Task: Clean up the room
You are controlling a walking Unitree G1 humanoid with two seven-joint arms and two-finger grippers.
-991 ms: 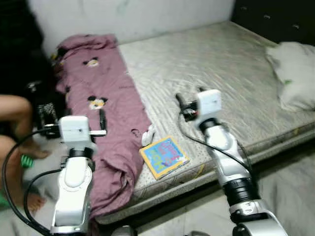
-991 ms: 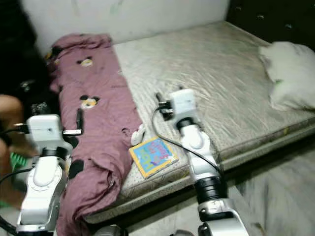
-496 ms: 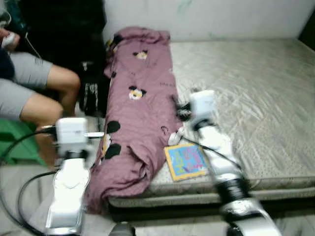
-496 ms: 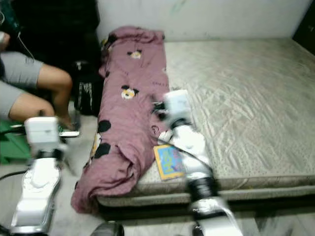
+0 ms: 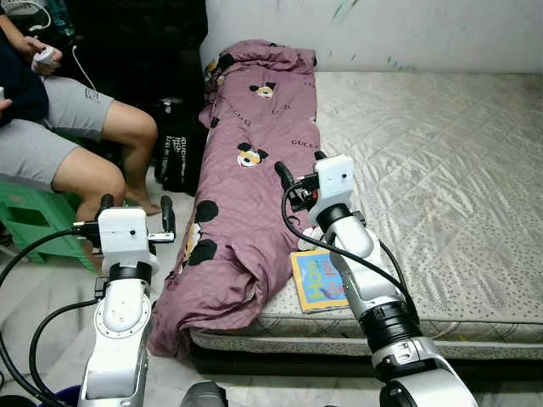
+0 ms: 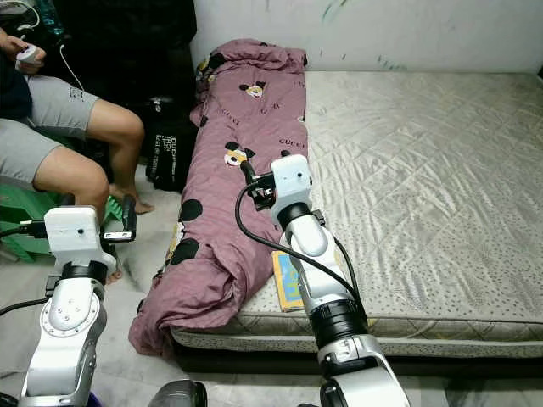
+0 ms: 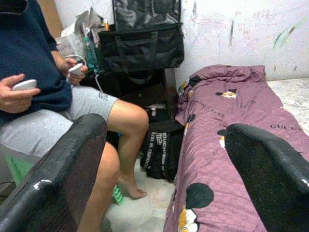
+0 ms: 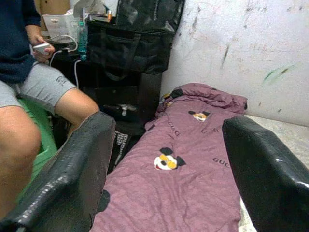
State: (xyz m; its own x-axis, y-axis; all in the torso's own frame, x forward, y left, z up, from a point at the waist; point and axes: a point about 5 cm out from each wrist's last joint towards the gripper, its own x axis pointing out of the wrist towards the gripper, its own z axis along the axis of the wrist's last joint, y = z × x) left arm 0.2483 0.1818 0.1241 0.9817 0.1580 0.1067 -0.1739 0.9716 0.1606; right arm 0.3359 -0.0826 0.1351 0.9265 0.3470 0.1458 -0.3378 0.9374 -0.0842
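A bare quilted mattress lies on a low dark base against a scuffed white wall. Along its left edge stretches a purple blanket printed with cartoon mice, its lower end spilling over the mattress corner onto the floor. A colourful children's book lies flat near the front edge, just beside the blanket.

The right gripper hovers above the blanket's middle, fingers spread apart and holding nothing; the book lies below and behind it, close to the forearm. The left gripper is raised over the floor strip left of the mattress, fingers also spread and empty, with the blanket's hanging end just to its right.

A person in grey shorts sits on a green stool at the left, holding a small white device. A black bag stands on the floor between the person's legs and the blanket, leaving only a narrow strip of floor there. The mattress right of the blanket is open.
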